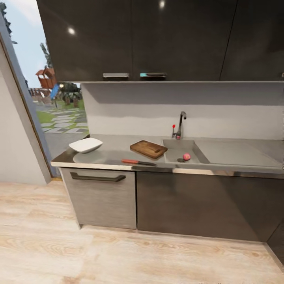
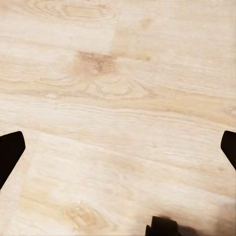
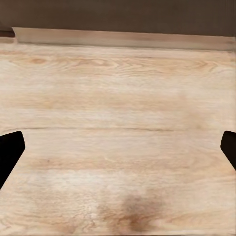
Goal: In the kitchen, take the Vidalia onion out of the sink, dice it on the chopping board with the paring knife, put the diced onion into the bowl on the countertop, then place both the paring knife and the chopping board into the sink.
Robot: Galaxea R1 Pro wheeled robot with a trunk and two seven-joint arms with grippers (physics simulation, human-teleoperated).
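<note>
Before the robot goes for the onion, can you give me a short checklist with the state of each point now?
1. Onion lies in the sink, beside the drain: ok.
2. Chopping board lies flat on the countertop, left of the sink, nothing on it: ok.
3. Paring knife lies near the counter's front edge, apart from the board: ok.
4. Bowl stands at the counter's left end, nothing in it: ok.
5. Left hand and right hand open, fingers wide, nothing held: ok.
6. Hands near the sink: not ok, both wrist cameras see the wooden floor.
</note>
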